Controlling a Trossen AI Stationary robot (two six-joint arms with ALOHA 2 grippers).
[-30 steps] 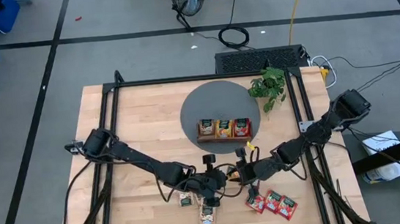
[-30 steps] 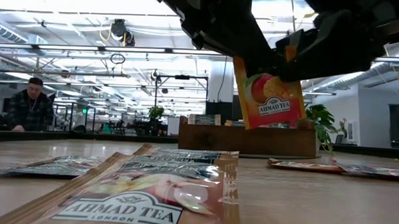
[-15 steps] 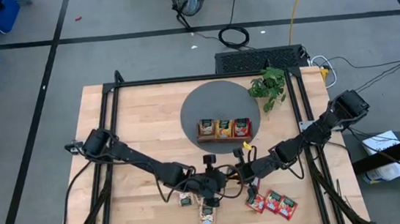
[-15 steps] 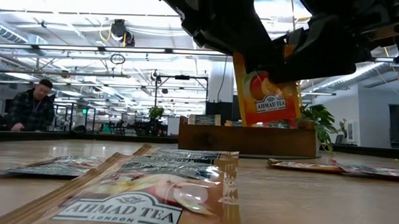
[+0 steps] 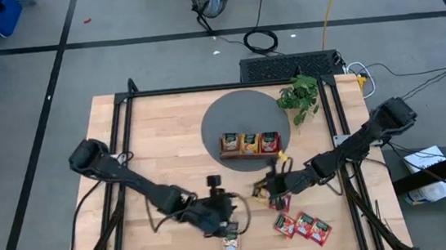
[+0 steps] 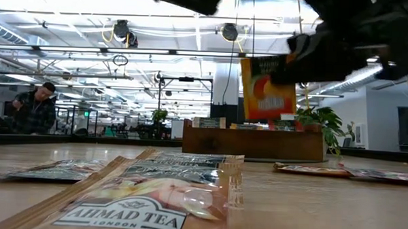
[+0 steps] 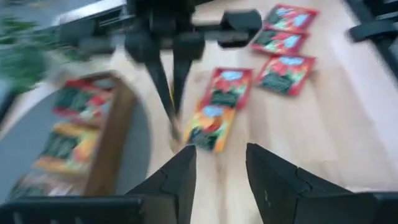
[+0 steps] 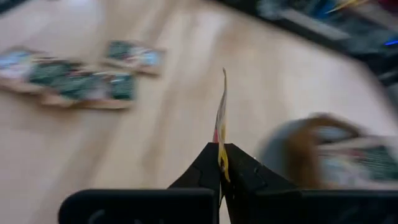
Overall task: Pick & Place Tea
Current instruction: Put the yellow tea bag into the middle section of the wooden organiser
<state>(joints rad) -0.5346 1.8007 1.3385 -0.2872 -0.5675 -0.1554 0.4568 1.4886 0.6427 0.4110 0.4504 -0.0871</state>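
An orange tea sachet (image 6: 265,89) hangs in the air just in front of the wooden tray (image 5: 230,154), with my right gripper (image 5: 265,189) shut on it. The right wrist view shows this sachet (image 8: 221,112) edge-on. My left gripper (image 5: 231,209) stands to its left, open and empty. Its fingers (image 7: 186,177) point at the sachet (image 7: 208,127) from a short way off. Other tea sachets lie flat on the table: three red ones (image 5: 302,226) at the near right and pale ones (image 5: 231,241) by the near edge. My right gripper pinches the orange sachet's upper edge (image 8: 220,138) between its two shut fingers. The fingers come from the table's right, slanting a little downward. The sachet hangs upright below them, clear of the table, its printed face (image 6: 262,96) toward the near edge.
The tray holds sachets in its three compartments and stands on a round grey mat (image 5: 238,111). A green plant (image 5: 298,95) is at the far right of the mat. More sachets (image 6: 147,194) lie flat in front of the low camera. A person (image 6: 31,108) is far behind.
My left gripper has let go of the orange sachet and drawn back toward the table's left edge, rising. The sachet stays in my right gripper, which has taken hold of it and kept about where it was; the sachet now hangs a little higher and straighter.
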